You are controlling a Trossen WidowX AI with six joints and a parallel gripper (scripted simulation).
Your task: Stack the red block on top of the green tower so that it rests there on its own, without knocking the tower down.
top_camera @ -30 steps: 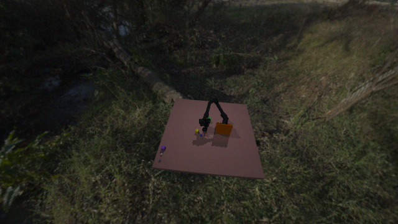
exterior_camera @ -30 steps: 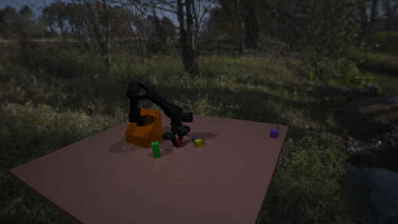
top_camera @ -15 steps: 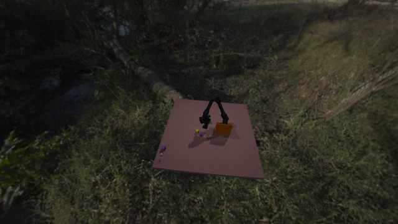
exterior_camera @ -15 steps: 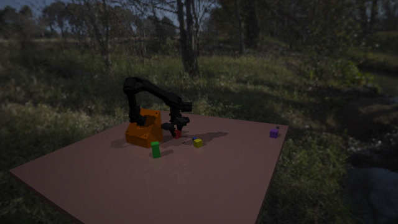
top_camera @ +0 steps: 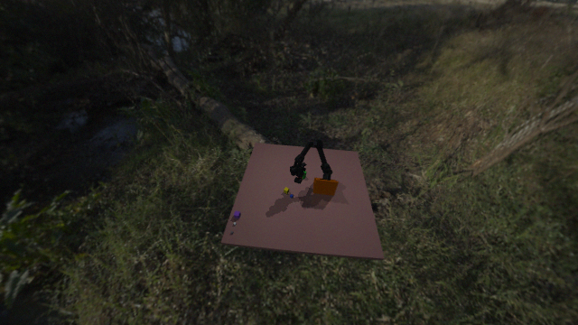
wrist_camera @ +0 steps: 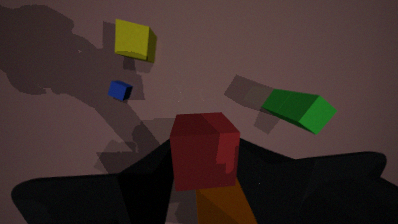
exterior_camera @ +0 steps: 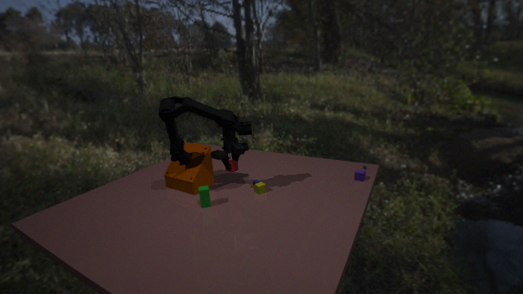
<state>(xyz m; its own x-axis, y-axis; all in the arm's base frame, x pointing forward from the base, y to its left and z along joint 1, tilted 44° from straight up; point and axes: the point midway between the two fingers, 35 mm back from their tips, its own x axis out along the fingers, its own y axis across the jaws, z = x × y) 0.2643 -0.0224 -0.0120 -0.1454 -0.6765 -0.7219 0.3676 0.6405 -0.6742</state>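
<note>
The arm (top_camera: 320,155) (exterior_camera: 204,109) arches up from its orange base (top_camera: 325,187) (exterior_camera: 186,183), bends at a high elbow and points its jaws (top_camera: 298,181) (exterior_camera: 232,163) downward, clamped on the red block (exterior_camera: 233,166) (wrist_camera: 205,152), held above the tabletop (top_camera: 334,230) (exterior_camera: 261,245) (wrist_camera: 200,60). Relative to the green tower (top_camera: 304,174) (exterior_camera: 204,197) (wrist_camera: 300,110), the red block is off to one side and higher than its top, apart from it. The tower stands upright, near the orange base. A yellow block (top_camera: 286,190) (exterior_camera: 260,188) (wrist_camera: 133,40) and a smaller blue block (top_camera: 292,196) (exterior_camera: 256,182) (wrist_camera: 120,90) lie apart from the tower; a purple block (top_camera: 237,214) (exterior_camera: 359,175) sits much farther from it, near the tabletop's edge. From the top, the arm partly hides the tower, and the red block cannot be made out. The yellow block partly covers the blue one in the exterior view; the wrist view crops the jaws and the base.
</note>
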